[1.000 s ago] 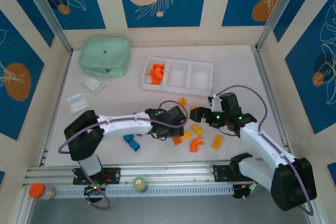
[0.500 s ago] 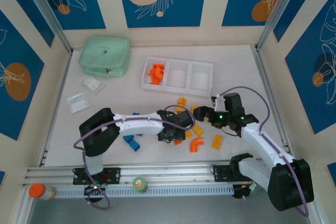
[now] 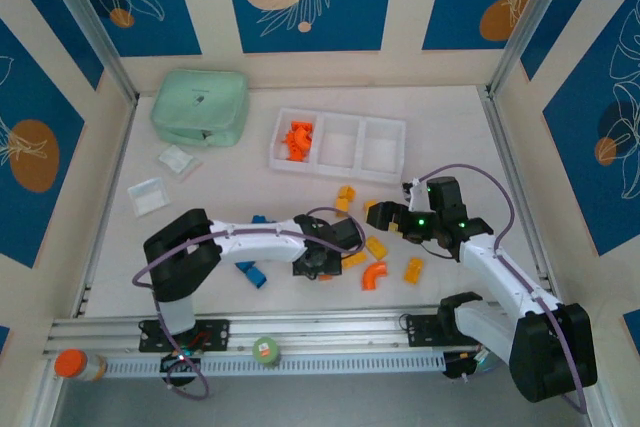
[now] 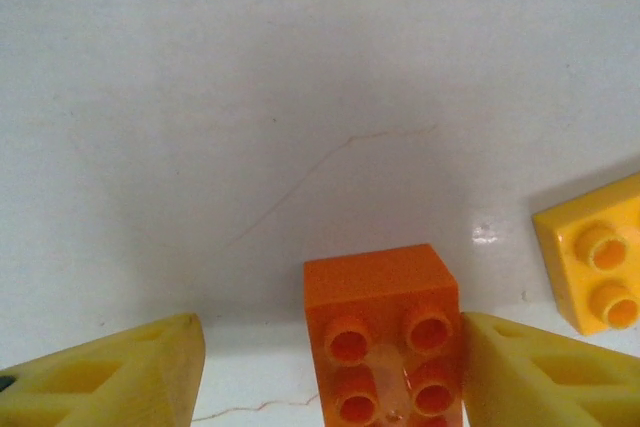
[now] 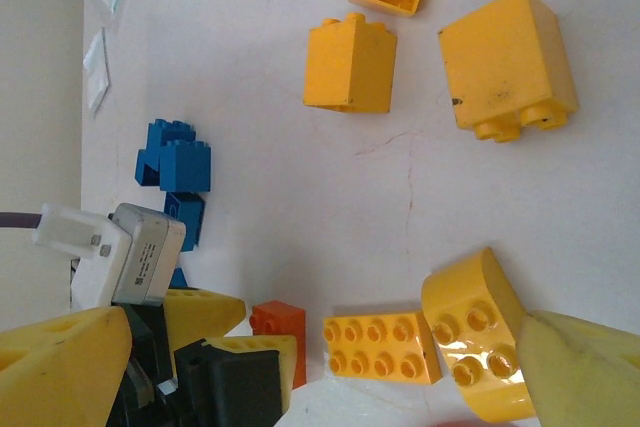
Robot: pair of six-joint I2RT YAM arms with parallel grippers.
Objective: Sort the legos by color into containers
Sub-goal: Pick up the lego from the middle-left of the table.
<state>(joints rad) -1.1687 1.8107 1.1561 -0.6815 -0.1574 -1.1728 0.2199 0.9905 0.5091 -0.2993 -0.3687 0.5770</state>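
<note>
An orange lego (image 4: 380,299), studs toward the camera, lies between the fingers of my left gripper (image 4: 332,347). The right finger (image 4: 530,372) touches it; the left finger (image 4: 120,377) stands off with a gap, so the gripper is open. In the top view this gripper (image 3: 322,265) is low over the loose legos. My right gripper (image 5: 320,347) is wide open above a flat yellow lego (image 5: 385,349) and a rounded yellow one (image 5: 478,347). The containers, a white three-part tray (image 3: 335,170), hold orange legos (image 3: 297,140) in the left compartment.
Loose on the table are an orange arch (image 3: 374,275), yellow bricks (image 3: 414,269) (image 3: 346,195) and blue bricks (image 3: 252,272). A mint pouch (image 3: 200,107) and two clear bags (image 3: 150,195) lie at the back left. The two grippers are close together.
My left gripper moved toward the near edge, came down over the orange lego, and its jaws narrowed. The right gripper shifted slightly, then stayed still and wide open.
</note>
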